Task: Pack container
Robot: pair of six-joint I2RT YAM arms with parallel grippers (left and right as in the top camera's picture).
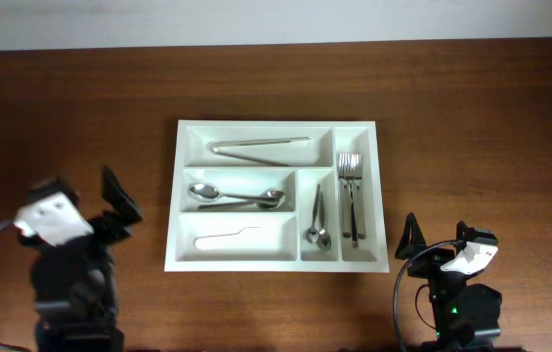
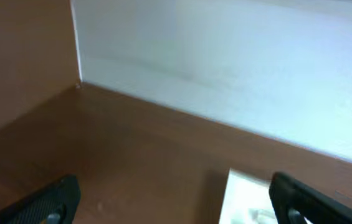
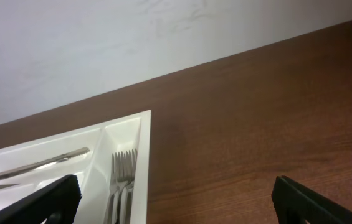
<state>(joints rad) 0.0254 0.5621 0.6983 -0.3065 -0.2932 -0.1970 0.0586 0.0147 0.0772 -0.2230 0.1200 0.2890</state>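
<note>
You have the brown wooden worktop [image 1: 80,108] filling the overhead view, and the container [image 1: 256,124], a white five-compartment cutlery tray, lies flat at its centre, between the two arms and a little beyond them. The left tool [image 2: 176,202] sits near the tray's lower left corner with its jaws wide apart and nothing between them; its wrist camera shows only bare wood, the white wall behind it and a corner of the tray. The right tool [image 3: 179,199] is near the tray's lower right corner, jaws likewise apart and empty, looking along the fork side of the tray. Inside, metal tongs [image 1: 261,147] lie along the top long compartment, and two large spoons [image 1: 236,198] lie in the middle one. A set of forks [image 1: 352,196] fills the right-hand narrow compartment, tines toward the far edge. Small spoons [image 1: 317,220] lie in the narrow compartment beside them. A pale white utensil [image 1: 222,238] lies in the bottom long compartment; you cannot tell its exact kind against the white plastic. Every compartment holds something, and no loose cutlery shows on the wood. You can judge the packing finished or very nearly so, with nothing visibly left to load.
</note>
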